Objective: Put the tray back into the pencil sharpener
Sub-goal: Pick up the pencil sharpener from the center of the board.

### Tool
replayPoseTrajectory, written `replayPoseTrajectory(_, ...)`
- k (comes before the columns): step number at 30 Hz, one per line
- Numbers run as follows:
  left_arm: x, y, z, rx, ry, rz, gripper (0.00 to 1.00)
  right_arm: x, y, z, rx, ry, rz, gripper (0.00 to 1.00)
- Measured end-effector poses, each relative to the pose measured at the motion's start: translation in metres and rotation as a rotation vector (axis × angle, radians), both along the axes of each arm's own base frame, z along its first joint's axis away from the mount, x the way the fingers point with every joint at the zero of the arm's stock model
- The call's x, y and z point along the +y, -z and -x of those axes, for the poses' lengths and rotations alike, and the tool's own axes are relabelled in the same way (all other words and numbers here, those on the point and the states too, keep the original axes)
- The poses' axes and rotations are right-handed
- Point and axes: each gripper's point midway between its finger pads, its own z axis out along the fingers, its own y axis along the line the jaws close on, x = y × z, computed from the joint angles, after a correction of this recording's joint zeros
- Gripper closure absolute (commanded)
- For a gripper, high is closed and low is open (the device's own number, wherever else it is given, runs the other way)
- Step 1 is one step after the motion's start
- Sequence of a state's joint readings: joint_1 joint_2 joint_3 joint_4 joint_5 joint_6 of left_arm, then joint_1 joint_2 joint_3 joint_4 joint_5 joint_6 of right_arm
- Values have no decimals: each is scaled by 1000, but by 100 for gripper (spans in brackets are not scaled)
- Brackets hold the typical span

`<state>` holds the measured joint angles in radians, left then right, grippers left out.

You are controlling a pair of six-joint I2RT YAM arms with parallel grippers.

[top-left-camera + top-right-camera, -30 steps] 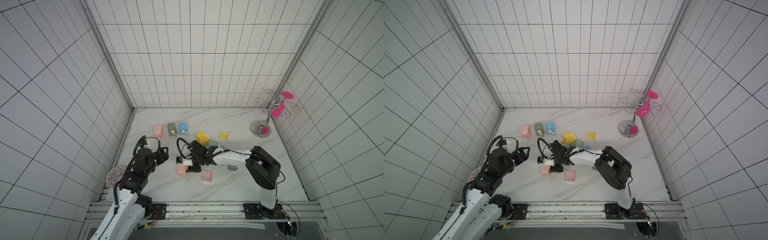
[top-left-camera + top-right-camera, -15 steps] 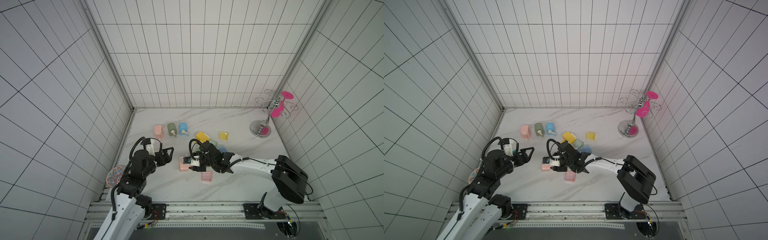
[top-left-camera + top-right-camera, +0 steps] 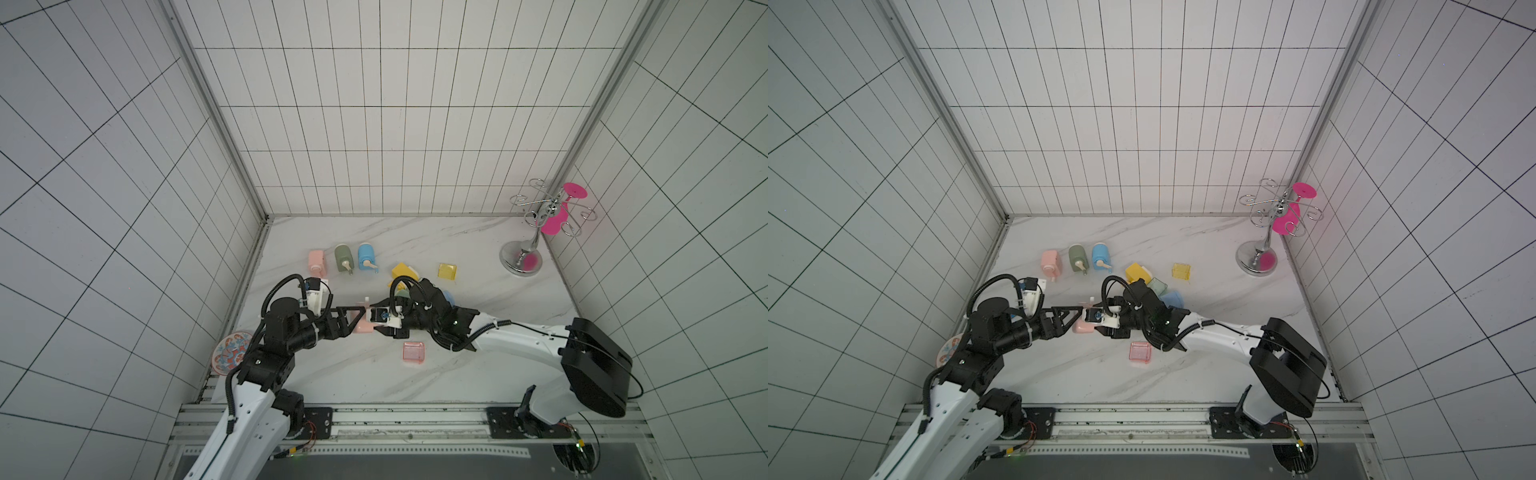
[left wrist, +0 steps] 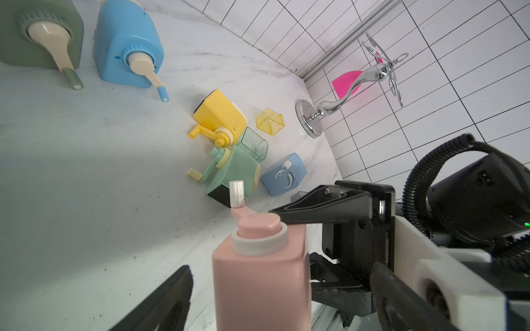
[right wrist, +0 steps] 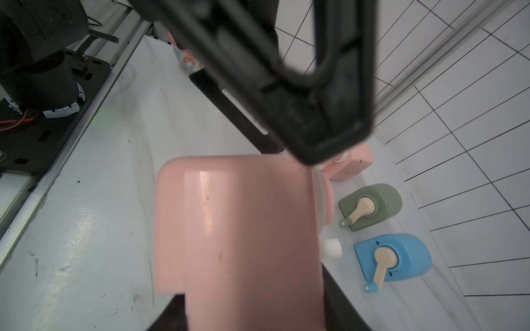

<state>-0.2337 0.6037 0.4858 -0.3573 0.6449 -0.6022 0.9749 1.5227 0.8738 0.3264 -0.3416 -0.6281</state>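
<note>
Left gripper is swinging in, jaws spreading around the pink sharpener my right gripper is pinching near the middle of the desk; pink tray is lying toward the front edge, so I'm guessing clamp, then fetch.

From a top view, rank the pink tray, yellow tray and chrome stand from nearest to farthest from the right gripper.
1. Pink tray, just beside the right gripper, toward the front.
2. Yellow tray, further back.
3. Chrome stand, far back corner.
</note>
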Motion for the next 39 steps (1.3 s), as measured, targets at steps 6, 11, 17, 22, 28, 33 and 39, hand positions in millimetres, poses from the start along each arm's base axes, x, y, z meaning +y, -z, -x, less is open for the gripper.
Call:
replayPoseTrajectory(6,-7,11,1,58,47,4,15,3,-7,4,22,-13,-43,100)
replayPoseTrajectory(11,-10,13,3,75,75,13,27,4,-13,2,32,-15,-76,100)
replayPoseTrajectory(17,-13,12,6,94,90,32,48,6,-10,4,47,-23,-76,100)
replayPoseTrajectory(22,-14,15,5,115,83,34,66,7,-7,3,51,-22,-73,83)
replayPoseTrajectory(28,-18,17,3,119,63,23,94,6,-5,1,69,-4,-70,20)
replayPoseTrajectory(33,-18,28,1,171,33,-1,100,-2,0,-11,89,60,-75,2)
replayPoseTrajectory(39,-5,41,-9,256,-88,-42,100,-18,-9,-7,106,86,-110,1)
